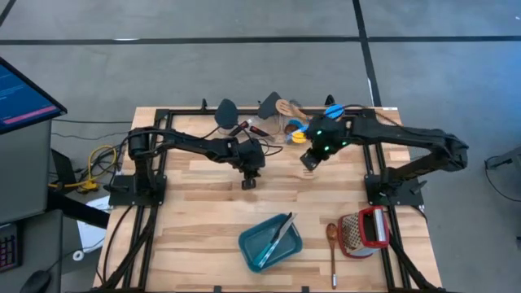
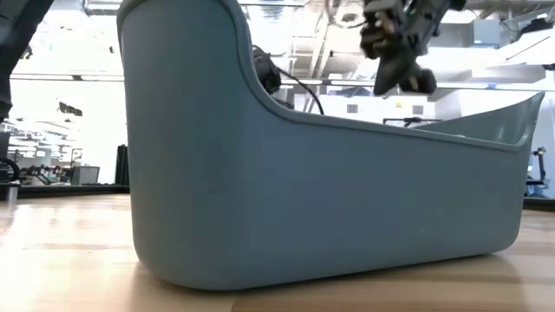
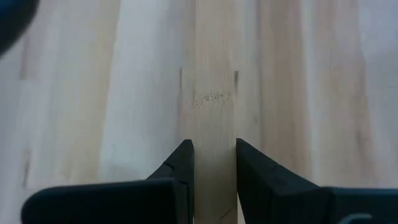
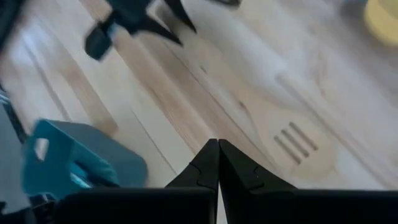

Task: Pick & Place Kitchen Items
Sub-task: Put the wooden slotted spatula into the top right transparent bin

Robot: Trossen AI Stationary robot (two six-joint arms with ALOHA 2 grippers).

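Two dark arms meet over the middle of a wooden table (image 1: 203,244). The left gripper (image 1: 250,182) slants down at the boards. Its wrist view shows the fingers (image 3: 180,165) pressed on either side of a pale wooden handle, the shaft of a slotted spatula (image 4: 298,146) that is held just above the table.

The right gripper (image 1: 309,163) hangs just beside it, toward the right arm's side, with its two fingers (image 4: 205,165) pressed together and nothing between them. Its wrist camera looks down on the spatula's slotted head, with the handle running away toward the left gripper.

A pile of utensils (image 1: 281,118) lies at the table's far edge, behind both grippers. It includes black spatulas, a wooden spoon, a blue spoon and a yellow one.

Near the front edge sits a teal bin (image 1: 254,246) with a slim utensil (image 1: 281,232) lying aslant inside it. This bin fills the low view. A brown spoon (image 1: 332,248) lies to its right, apart from it, with its handle pointing at the front edge. A red-and-white tool (image 1: 366,232) rests just beyond the spoon, by the right arm's base.
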